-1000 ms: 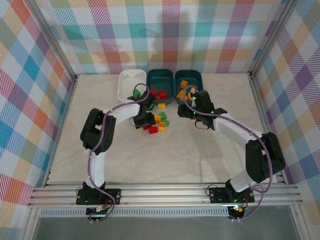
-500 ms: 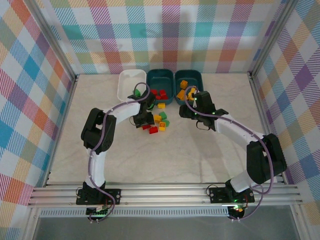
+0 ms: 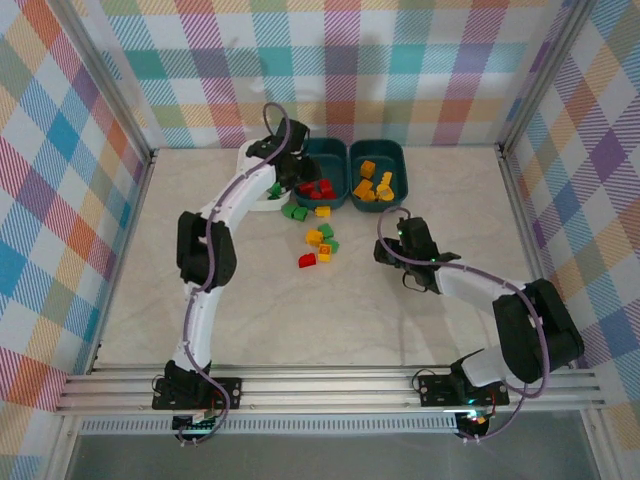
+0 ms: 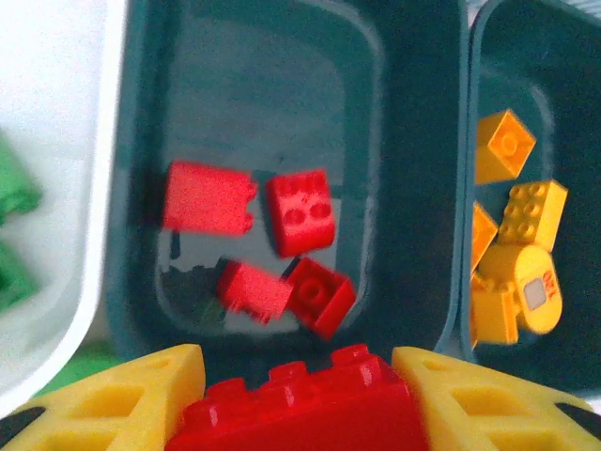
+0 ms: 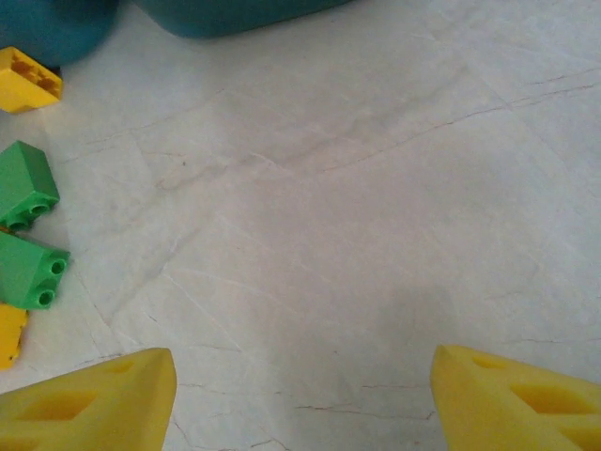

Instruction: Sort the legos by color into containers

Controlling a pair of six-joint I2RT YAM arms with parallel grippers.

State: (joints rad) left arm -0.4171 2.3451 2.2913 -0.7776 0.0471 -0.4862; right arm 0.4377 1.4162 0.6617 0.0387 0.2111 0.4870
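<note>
While the left arm stretches from the lower left of the top view up to the tubs at upper centre, the left hand (image 4: 296, 381) hangs over them. At far left, the glossy white tub (image 4: 56, 113), shallow and round-cornered, holds green bricks (image 4: 14, 188). Next to it, the middle teal tub (image 4: 282, 113) contains four studded red bricks (image 4: 300, 211). The hand's yellow fingers (image 4: 113, 404) are clamped on another red brick (image 4: 300, 418) above this tub's near rim. The right teal tub (image 4: 554, 56) holds yellow-orange bricks (image 4: 533, 211). Loose bricks (image 3: 320, 245) lie mid-frame on the pale, marble-veined worktop (image 5: 329, 188). At right, the right hand (image 5: 302, 362) hovers low, fingers well apart and holding nothing, with two green wedges (image 5: 26, 183) at its left.
</note>
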